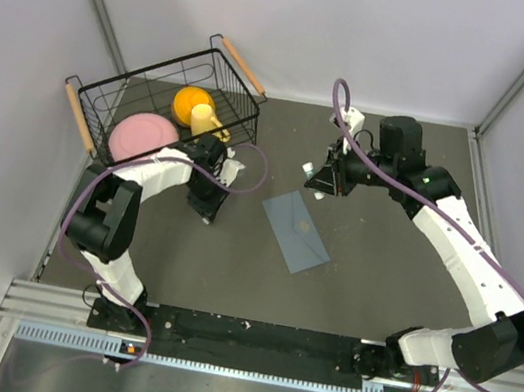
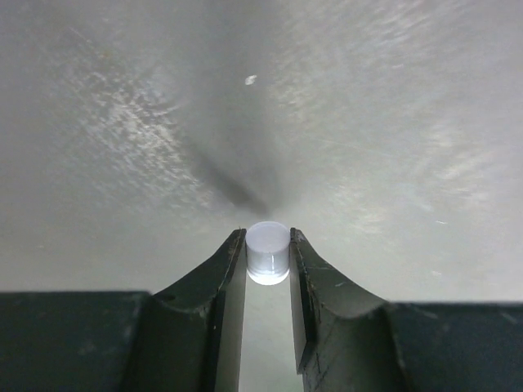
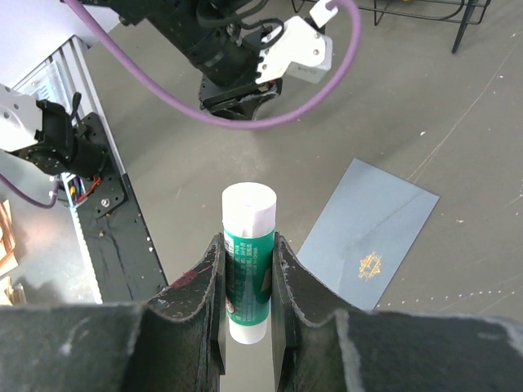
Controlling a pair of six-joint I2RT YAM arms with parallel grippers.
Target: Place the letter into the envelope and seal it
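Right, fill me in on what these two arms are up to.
The right gripper is clamped on a white-and-green glue stick, held off the table. The left gripper pinches a small white cylinder, possibly the stick's cap. The blue-grey envelope lies flat between the arms, gold emblem up, and neither gripper is touching it. No letter shows on the table, so it cannot be told whether it is already inside.

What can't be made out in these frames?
- Cream letter: in no view; maybe inside the blue-grey paper envelope, unconfirmed.
- Small white cylinder in the left gripper: what it is, unclear at the left wrist; top view, it is just a small white spot.
- Envelope flap glued or not: no view tells.
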